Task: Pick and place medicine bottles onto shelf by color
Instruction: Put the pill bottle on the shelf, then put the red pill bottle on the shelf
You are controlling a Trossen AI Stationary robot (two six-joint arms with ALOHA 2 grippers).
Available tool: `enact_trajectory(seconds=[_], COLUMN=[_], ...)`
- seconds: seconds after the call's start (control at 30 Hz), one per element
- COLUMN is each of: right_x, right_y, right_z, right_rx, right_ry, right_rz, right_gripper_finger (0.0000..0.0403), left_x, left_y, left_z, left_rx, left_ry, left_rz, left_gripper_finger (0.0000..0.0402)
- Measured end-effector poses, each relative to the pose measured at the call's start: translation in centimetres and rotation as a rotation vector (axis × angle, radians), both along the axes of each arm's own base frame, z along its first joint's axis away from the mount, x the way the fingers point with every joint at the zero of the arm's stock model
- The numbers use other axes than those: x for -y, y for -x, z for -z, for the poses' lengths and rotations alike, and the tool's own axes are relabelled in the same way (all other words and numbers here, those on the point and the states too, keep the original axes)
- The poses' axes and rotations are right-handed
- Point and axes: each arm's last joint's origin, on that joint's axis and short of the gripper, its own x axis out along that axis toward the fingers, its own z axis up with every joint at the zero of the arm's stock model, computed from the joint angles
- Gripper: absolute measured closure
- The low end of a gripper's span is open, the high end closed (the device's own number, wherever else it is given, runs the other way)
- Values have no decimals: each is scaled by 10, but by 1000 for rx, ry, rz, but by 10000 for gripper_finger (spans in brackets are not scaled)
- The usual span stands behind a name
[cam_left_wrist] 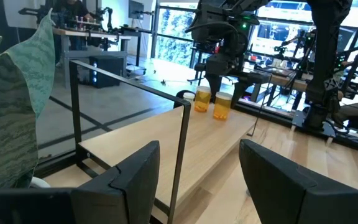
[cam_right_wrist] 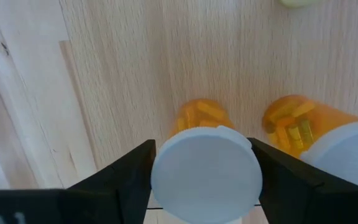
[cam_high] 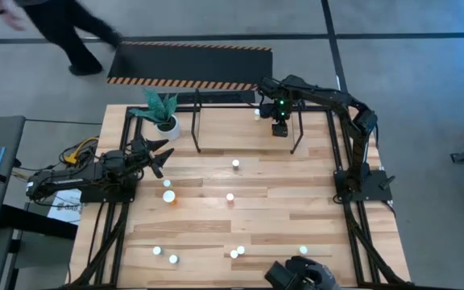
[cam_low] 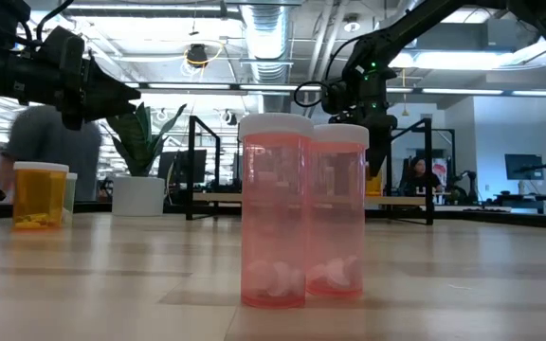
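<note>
Pink translucent bottles (cam_low: 274, 210), two of them, stand upright and touching at the near edge of the wooden worktop (cam_high: 248, 221), each with a white cap and a few pills at the bottom. More white-capped bottles (cam_high: 230, 196) lie scattered over the near and middle worktop.

At the left side, the left gripper (cam_left_wrist: 199, 177) hovers above the worktop with its fingers parted and nothing between them, near the white pot with a green plant (cam_high: 164, 113).

At the far side stands the black tube shelf (cam_high: 197, 121). On its wooden surface, two orange bottles (cam_left_wrist: 202, 99) stand side by side. The right gripper (cam_right_wrist: 202, 171) sits directly over one orange bottle, its fingers flanking the white cap (cam_right_wrist: 206, 164); whether they press on it cannot be told.
</note>
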Motion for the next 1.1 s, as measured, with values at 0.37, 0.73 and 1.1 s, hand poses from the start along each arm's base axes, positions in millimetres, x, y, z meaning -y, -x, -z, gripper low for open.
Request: enact_trajectory(seconds=[0.37,0.73,1.1], right_x=[-3,-23,-67], right_y=[4,10,13], right_z=[-11,-39,-86], right_rx=[-14,17,148], right_ry=[29,58,113], right_rz=[77,124,193], right_gripper_finger=[72,44,44], left_x=[0,0,0], left_y=[0,0,0], left_z=[0,0,0], left_rx=[0,0,-1], left_ry=[0,0,0], left_rz=[0,-1,-1], left_gripper_finger=[193,193,193])
